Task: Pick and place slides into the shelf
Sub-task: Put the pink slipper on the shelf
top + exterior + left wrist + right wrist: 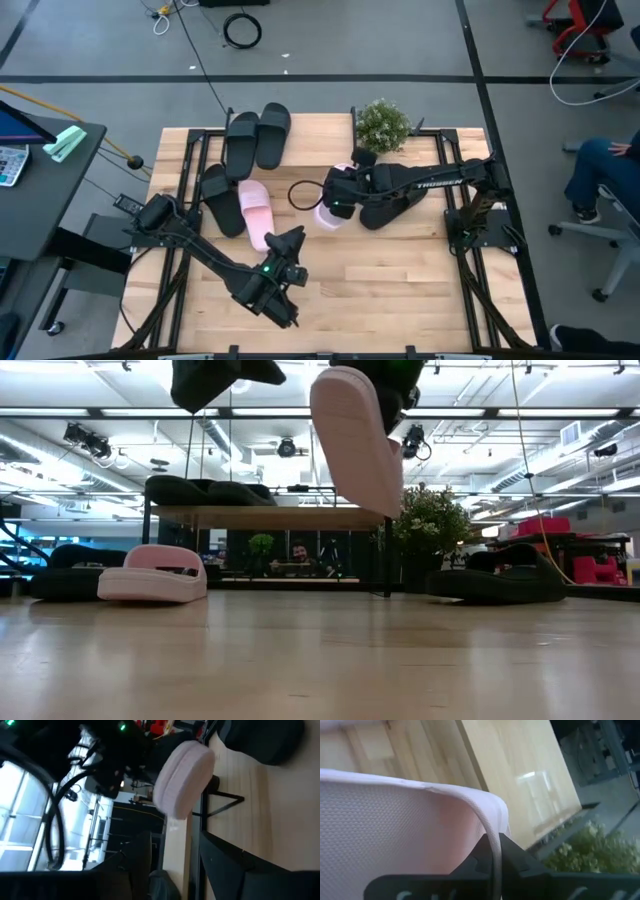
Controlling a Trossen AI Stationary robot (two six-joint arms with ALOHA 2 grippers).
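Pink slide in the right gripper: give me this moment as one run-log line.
right gripper: shut on pink slide, lifted off table | left gripper: empty, moving, near front | second pink slide: on table | shelf: black slides on top

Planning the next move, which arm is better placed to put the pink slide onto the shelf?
Right. Its tool is shut on the lifted pink slide, close to the shelf. The left tool holds nothing, nearer the table's front.
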